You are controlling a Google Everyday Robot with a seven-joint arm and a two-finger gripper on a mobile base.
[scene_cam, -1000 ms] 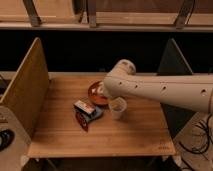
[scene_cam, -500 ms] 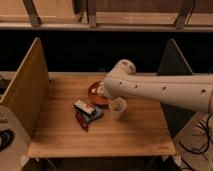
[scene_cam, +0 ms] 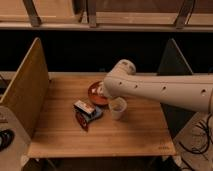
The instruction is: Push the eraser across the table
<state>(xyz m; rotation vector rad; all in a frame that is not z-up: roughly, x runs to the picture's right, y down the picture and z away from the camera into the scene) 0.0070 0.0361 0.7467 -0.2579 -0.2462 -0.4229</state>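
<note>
The eraser is a small white block with an orange-red marking. It lies on the light wooden table, left of centre. It touches a blue rounded item and a dark red pointed piece. My white arm reaches in from the right. Its gripper sits at the arm's end over a red-brown dish, a short way up and to the right of the eraser. The arm's wrist hides most of the gripper.
A pale cup stands upright just right of the eraser group, under the arm. Upright board panels stand at the left end and right end of the table. Cables lie on the floor at both sides.
</note>
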